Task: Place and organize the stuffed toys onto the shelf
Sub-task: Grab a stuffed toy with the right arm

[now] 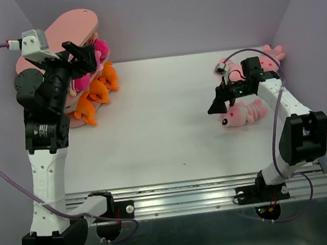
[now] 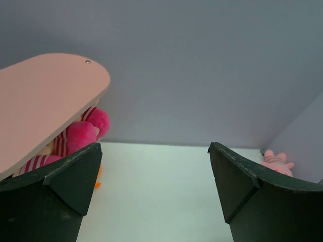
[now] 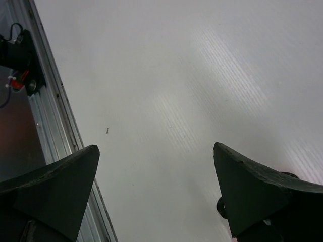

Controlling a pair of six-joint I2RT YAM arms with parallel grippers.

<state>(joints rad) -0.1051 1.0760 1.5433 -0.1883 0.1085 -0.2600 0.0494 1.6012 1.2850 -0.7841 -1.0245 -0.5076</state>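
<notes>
While both arms hover, I see my L pincer (image 2: pixel 154 150) wide open, nothing in it, up beside the pink shelf (image 1: pixel 70 26) at far left. R pincer (image 3: pixel 155 151) is also spread and empty, over bare desk (image 1: pixel 165 134). Orange sharks (image 1: pixel 93 98) sit on the shelf's bottom board, magenta dolls (image 2: pixel 81 136) under the top board. One pink striped animal (image 1: pixel 245 113) lies on the desk under the R arm, another (image 1: pixel 271 54) in the far R corner.

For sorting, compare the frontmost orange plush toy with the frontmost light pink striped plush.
The orange plush toy is bright orange; the light pink striped plush is pale and banded. The orange one sits at the pink shelf, left; the pink one lies on the open white table, right. Both are small and unheld.
</notes>
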